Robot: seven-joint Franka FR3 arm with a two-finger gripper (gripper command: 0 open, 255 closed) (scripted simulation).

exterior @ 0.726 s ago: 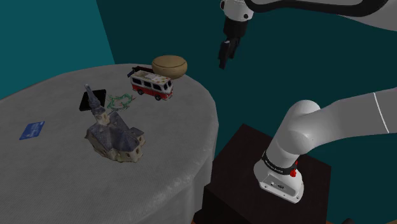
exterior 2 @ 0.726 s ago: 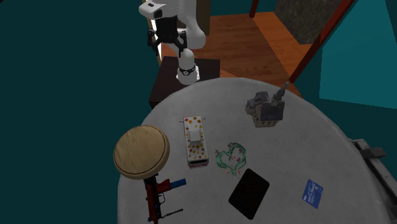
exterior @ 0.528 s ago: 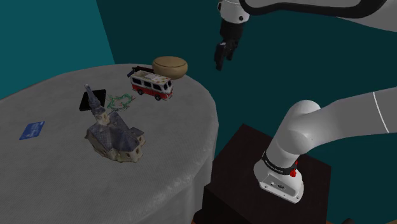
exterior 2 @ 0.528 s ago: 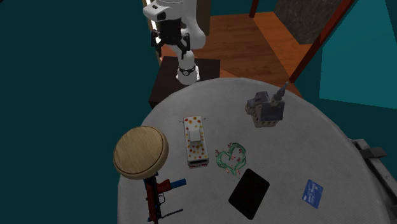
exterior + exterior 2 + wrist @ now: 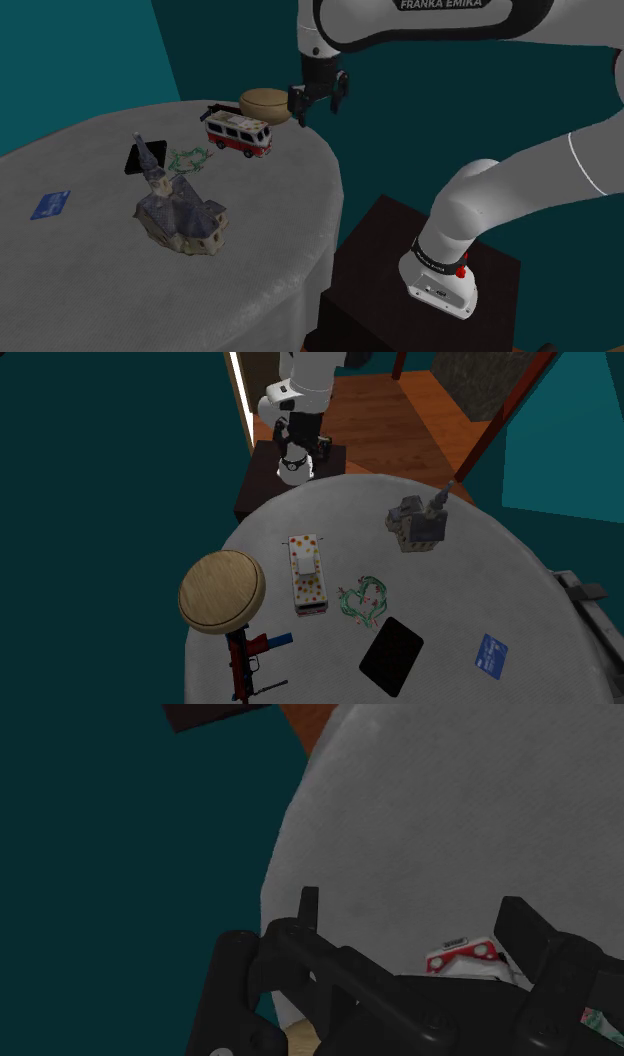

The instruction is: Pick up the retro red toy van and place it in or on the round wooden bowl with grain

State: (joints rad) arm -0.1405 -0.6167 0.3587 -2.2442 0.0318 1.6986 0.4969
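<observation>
— Teal walls all round, and a round grey table in front of them. Where's the van?

— On the table, on its wheels, red below and white on top. In the shoulder view the van sits toward the far side, and the tan bowl is just beyond it, near but not touching.

— And from the second exterior view?

— From there the van lies just right of the bowl, with a green garland on its other side, so it's between the two. A red and black toy gun lies on the near side of the bowl, a black slab is near the garland, and a blue card is further right.

— Anything else on the table?

— A little grey church, well apart from the van, on the shoulder view's near side.

— What about the gripper?

— The gripper hangs in the air, pointing down, to the right of the bowl in the shoulder view. It's clear of the bowl and of the van. Its fingers stand wide apart and it holds nothing.

— Is it over the table?

— The wrist view looks down on the table's edge, and the van's red end shows past the fingers. The white arm bends up from the dark stand and over to it.
</observation>
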